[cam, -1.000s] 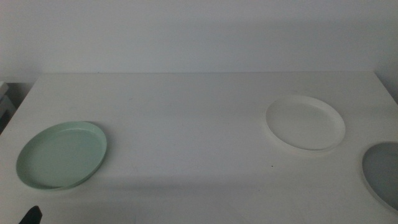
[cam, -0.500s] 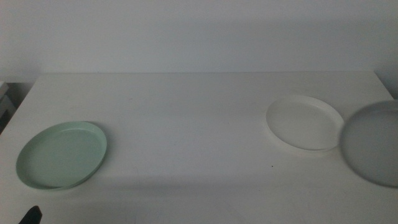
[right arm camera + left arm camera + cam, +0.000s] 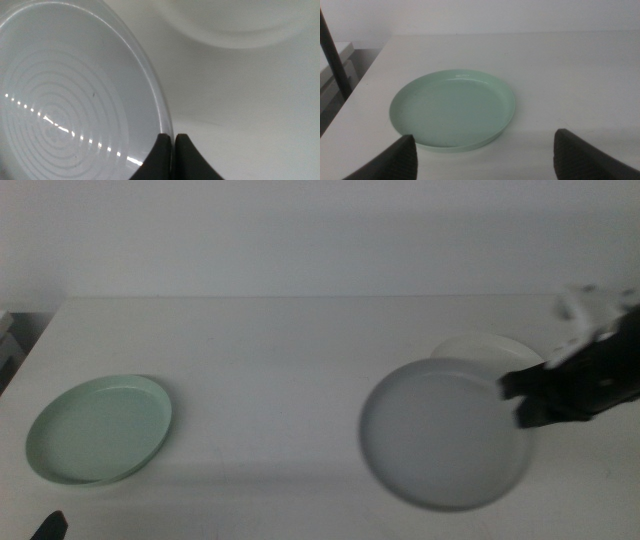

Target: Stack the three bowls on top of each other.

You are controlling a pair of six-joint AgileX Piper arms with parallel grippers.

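Near edge, left: left gripper (image 3: 485, 152) parked low at the table's (image 3: 300, 340) near-left corner, only a dark tip showing in the middle view; jaws spread wide, nothing between them.
Left side: mint green bowl (image 3: 100, 428) flat on the table just ahead of that gripper, untouched, nothing in or on it.
Right, mid-depth: grey bowl (image 3: 447, 432) held off the table, blurred in the middle view, covering the near part of the white bowl.
Right gripper (image 3: 173, 142): comes in from the right side, jaws pressed nearly together on the grey bowl's rim, thin edge pinched between the tips; the bowl hangs from that one grip.
Farther right: white bowl (image 3: 490, 343) on the table behind and partly under the grey one, only its far rim visible.
Progress: nothing stacked yet, all three bowls separate.
Step in hand: likely carrying grey to its first placement; target can't be told.
Left to do: set grey down, then finish stacking the three.
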